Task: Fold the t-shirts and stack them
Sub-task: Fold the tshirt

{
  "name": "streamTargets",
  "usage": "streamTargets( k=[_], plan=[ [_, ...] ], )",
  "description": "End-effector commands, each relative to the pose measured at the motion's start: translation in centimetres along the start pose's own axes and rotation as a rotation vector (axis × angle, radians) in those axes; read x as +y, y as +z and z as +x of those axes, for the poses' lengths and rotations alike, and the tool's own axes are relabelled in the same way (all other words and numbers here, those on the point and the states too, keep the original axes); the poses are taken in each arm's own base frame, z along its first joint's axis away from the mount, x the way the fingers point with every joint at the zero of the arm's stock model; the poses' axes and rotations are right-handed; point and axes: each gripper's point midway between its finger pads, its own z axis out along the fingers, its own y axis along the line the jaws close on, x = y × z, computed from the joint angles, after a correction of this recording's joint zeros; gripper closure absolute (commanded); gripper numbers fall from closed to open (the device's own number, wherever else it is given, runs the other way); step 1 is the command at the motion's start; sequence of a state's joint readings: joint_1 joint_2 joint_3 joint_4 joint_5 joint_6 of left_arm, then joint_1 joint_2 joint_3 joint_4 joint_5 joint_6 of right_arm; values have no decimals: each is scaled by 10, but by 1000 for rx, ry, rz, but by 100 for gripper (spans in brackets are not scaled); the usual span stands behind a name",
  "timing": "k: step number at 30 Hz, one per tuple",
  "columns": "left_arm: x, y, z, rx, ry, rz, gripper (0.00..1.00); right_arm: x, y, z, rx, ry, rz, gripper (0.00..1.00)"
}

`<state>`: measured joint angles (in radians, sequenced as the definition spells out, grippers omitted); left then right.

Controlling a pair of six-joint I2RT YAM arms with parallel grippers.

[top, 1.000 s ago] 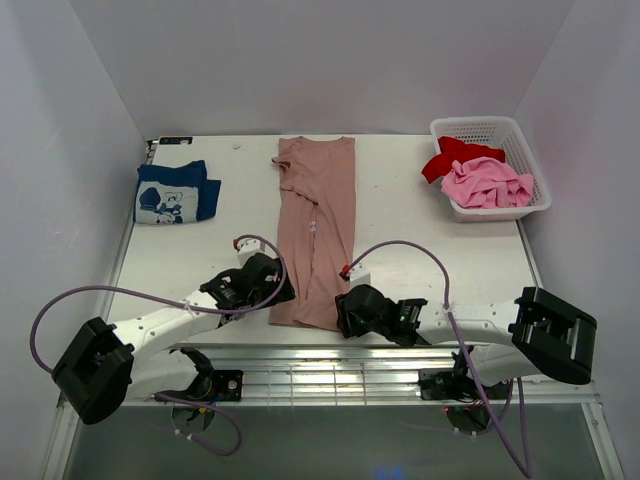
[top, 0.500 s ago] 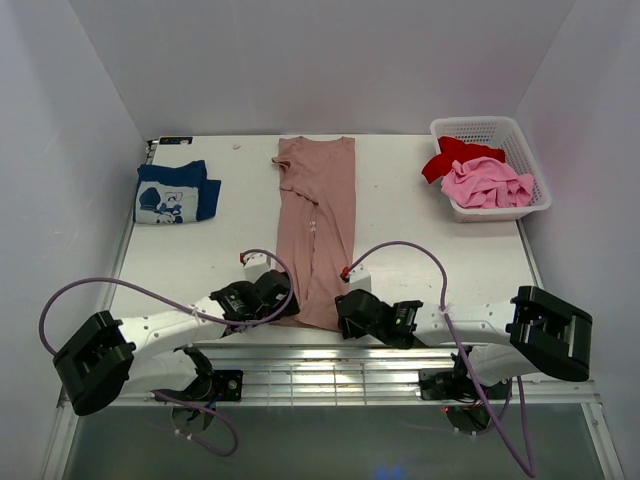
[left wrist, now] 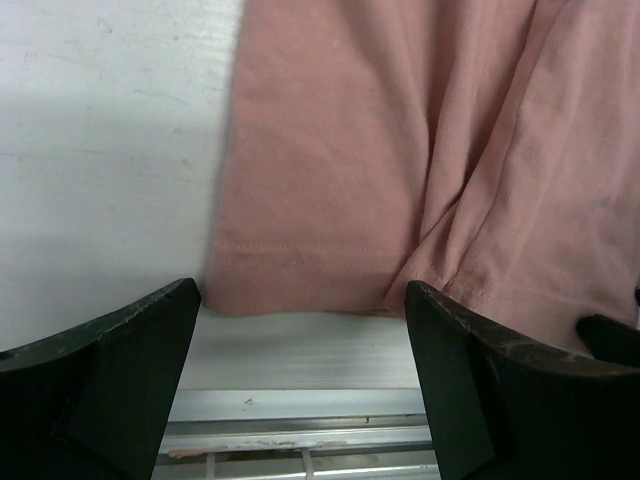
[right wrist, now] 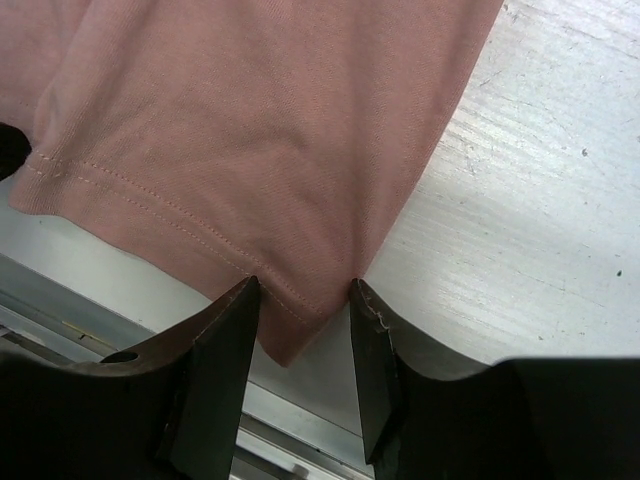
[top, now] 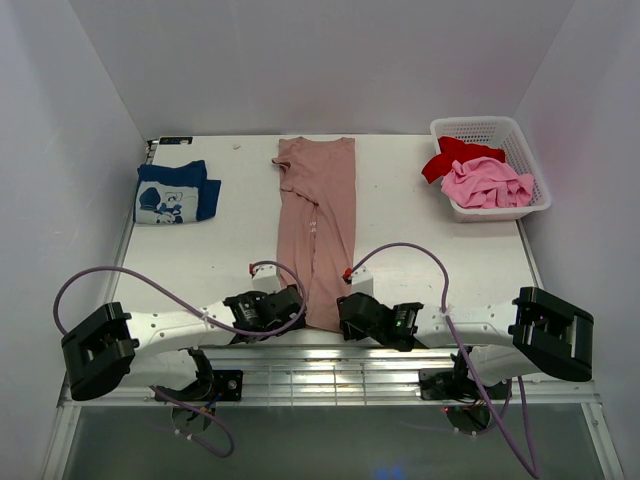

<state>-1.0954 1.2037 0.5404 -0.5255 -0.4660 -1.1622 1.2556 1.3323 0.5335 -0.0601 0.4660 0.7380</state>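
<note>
At the counter's (top: 180,250) near edge, the left gripper (left wrist: 300,300) is gaping wide over the pink-tan t-shirt's (top: 318,230) left hem corner. The right gripper (right wrist: 300,290) is straddling the right corner, narrowed but not pinching. Cloth is looking soft, light and limp, so grab the hem corners. The shirt is running to the far edge. Far-left corner: navy t-shirt (top: 175,192) lying folded. Far-right corner: basket (top: 535,200) holding a red t-shirt (top: 450,155) and a bright pink t-shirt (top: 487,183).

Long-folded dusty-pink tee (top: 318,230) centre, folded navy tee (top: 173,192) far left
</note>
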Motion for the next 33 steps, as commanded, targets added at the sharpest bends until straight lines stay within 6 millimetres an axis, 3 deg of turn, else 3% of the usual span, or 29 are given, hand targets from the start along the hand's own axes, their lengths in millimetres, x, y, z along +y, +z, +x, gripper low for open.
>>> streamTargets(
  k=[1, 8, 14, 24, 30, 33],
  plan=[
    [48, -3, 39, 125, 23, -175, 5, -7, -2, 9, 21, -1, 35, 53],
    [67, 0, 42, 96, 15, -253, 6, -4, 3, 13, 42, -14, 39, 53],
    [67, 5, 31, 28, 6, -262, 8, 0, 7, 13, 54, -32, 40, 53],
    [75, 11, 41, 53, 10, -304, 14, 1, 8, 18, 74, -39, 48, 60],
    [75, 11, 42, 59, 11, -300, 26, 1, 7, 20, 82, -36, 54, 60],
    [74, 11, 42, 59, 11, -298, 39, 1, 6, 20, 81, -40, 56, 61]
  ],
)
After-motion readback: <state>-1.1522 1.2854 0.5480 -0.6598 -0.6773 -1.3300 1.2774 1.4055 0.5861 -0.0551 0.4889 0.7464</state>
